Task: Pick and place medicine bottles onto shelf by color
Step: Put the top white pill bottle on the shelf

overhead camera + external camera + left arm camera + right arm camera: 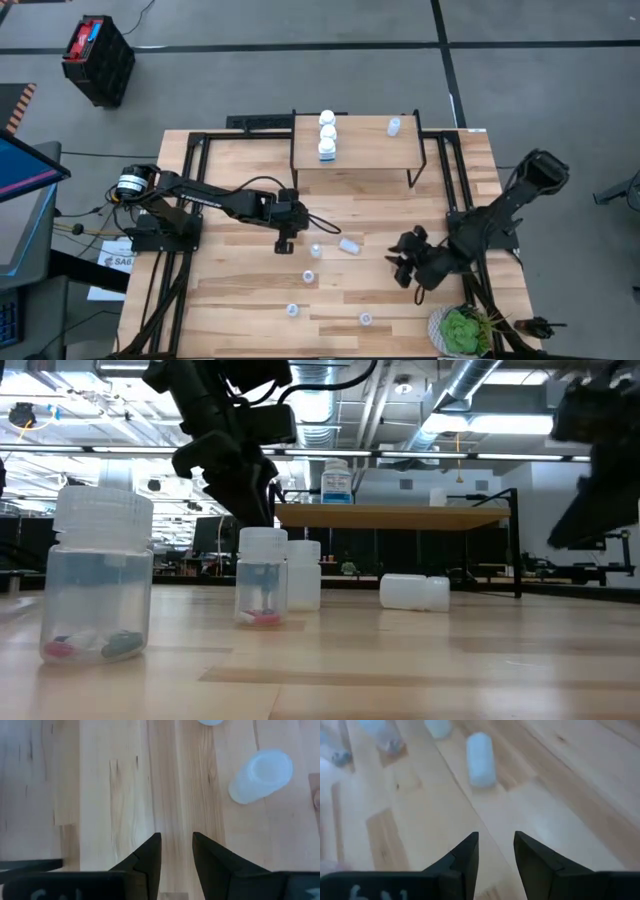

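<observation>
Low view cuts off both arms up top. Left gripper (176,851) and right gripper (496,851) hover narrowly parted, empty. Three white bottles (327,135) line the wooden shelf (360,155); a translucent capped bottle (350,245) lies toppled on the slatted table (230,300).

Bright even overhead lighting, glaring ceiling lamps in low view, blurry right wrist view

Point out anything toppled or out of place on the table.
One pale bottle lies on its side on the tabletop near the middle, between the two arms; the other loose bottles nearby stand upright. Nothing looks spilled or damaged.
</observation>
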Motion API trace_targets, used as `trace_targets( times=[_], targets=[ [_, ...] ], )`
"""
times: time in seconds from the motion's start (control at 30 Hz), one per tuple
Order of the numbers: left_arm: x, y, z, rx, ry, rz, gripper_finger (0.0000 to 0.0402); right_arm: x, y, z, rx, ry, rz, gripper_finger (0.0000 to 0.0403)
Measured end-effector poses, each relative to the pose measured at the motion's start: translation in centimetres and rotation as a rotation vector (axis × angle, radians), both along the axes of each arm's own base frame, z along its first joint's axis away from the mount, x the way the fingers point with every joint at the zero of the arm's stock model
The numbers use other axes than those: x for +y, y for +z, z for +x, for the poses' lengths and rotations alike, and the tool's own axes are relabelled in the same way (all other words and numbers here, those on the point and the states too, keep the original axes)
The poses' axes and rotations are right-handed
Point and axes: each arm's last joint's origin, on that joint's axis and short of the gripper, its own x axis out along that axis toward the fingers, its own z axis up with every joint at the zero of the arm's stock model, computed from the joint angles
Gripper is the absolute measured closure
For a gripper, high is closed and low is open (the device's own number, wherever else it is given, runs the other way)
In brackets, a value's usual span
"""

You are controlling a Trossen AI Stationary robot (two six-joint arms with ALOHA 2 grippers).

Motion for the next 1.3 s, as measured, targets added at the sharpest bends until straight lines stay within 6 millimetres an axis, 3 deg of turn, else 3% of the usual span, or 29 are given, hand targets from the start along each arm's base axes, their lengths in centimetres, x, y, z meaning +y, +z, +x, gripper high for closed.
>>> trace_targets(
  times=[0.27,0.67,1.03,1.3],
  targets=[
    [0.0,0.0,0.0,-0.001,-0.002,0.001,0.0303,-3.2,-1.2,2.6,0.028,-0.007,-0.169,0.0256],
    [0.0,0.0,0.0,0.004,-0.013,0.007,0.0303,-4.2,-0.7,4.7,-0.005,0.15,-0.188,0.0249],
    [0.0,0.0,0.0,0.005,-0.014,0.008,0.0303,-4.1,-0.9,6.4,0.006,0.19,-0.111,0.0106],
    [0.0,0.0,0.0,0.006,-0.019,0.011,0.0303,-3.8,-2.3,7.4,-0.009,0.168,-0.089,0.0086]
  ],
)
